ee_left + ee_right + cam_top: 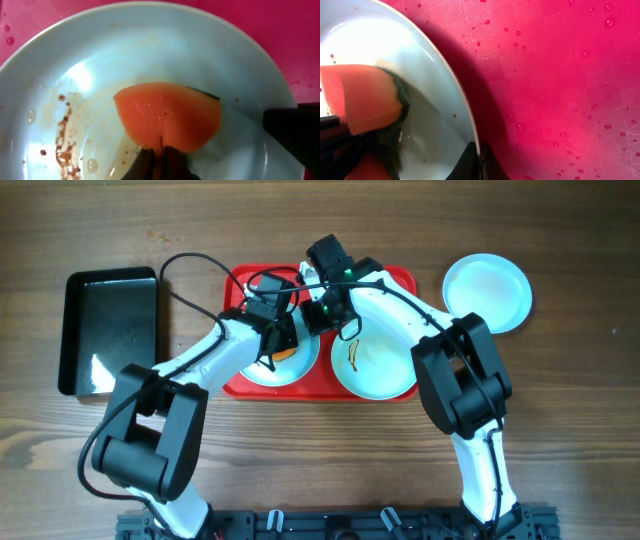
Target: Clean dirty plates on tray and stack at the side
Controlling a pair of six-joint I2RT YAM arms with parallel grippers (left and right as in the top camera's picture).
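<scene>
My left gripper (160,160) pinches the orange sponge (170,117); my right gripper (479,162) clamps that plate's (150,45) rim. Three plates: two on the tray (405,280), one (487,292) at two o'clock.

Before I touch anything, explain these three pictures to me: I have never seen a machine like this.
These are two robot arms at a wooden table, each ending in a two-finger gripper. One picture looks straight down from above the table; the other two come from small cameras on the wrists.

On the table lie a red tray carrying two pale plates, a third plate off the tray to one side, and a black tray.

The left gripper is shut on an orange sponge pressed into the smeared plate. The right gripper is shut on that same plate's rim, apparently steadying it. The other plate on the tray shows a dark smear.
</scene>
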